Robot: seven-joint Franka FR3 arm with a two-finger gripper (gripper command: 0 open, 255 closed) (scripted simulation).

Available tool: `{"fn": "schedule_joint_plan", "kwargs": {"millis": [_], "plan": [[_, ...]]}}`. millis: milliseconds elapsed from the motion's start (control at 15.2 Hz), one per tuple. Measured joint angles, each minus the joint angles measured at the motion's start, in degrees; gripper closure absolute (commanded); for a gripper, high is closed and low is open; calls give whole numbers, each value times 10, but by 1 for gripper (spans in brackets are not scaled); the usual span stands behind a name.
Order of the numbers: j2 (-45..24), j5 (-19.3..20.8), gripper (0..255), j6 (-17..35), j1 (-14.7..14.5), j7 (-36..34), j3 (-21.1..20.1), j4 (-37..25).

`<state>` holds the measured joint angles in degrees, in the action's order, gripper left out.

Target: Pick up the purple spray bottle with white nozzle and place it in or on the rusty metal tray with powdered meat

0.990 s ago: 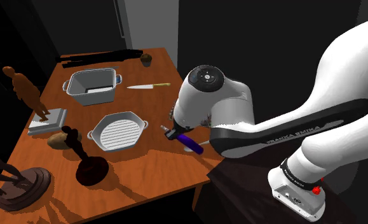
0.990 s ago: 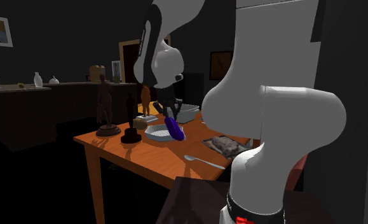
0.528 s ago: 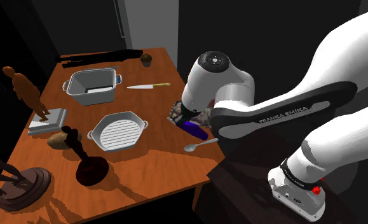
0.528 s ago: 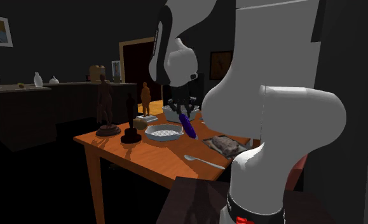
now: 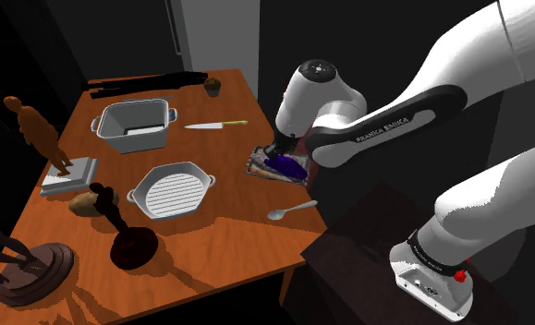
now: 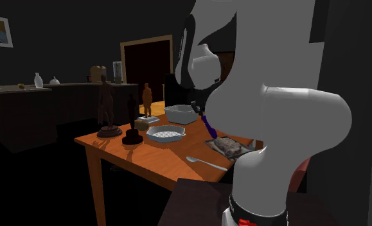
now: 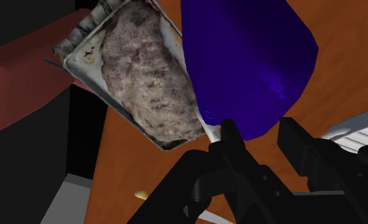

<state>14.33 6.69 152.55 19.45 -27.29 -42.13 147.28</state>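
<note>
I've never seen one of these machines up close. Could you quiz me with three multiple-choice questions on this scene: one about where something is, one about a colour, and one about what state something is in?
1. Where is the purple bottle?
A. On the floor
B. Held right at the tray with the lumpy meat
C. On a shelf

2. What colour is the tabletop?
A. Green
B. Orange-brown
C. White

3. What state is the gripper in?
A. Open and empty
B. Shut on nothing
C. Shut on the purple bottle

Answers:
1 B: in the wrist view the purple bottle overlaps the tray's rim.
2 B: the bare tabletop shows orange-brown in the shoulder view.
3 C: in the wrist view the two black fingers clasp the purple bottle's end between them.
</note>
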Motion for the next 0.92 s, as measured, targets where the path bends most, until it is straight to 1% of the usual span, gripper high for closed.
{"fn": "schedule_joint_plan", "kwargs": {"millis": [132, 396, 528, 594, 726, 924], "plan": [[-12, 6, 255, 5, 13, 27, 19, -8], [-49, 31, 255, 26, 48, 68, 49, -23], [-72, 58, 255, 37, 64, 60, 47, -31], [-76, 66, 255, 42, 67, 56, 47, -29], [-91, 94, 255, 55, 77, 35, 42, -27], [-118, 149, 255, 74, 91, -8, 35, -26]]}}
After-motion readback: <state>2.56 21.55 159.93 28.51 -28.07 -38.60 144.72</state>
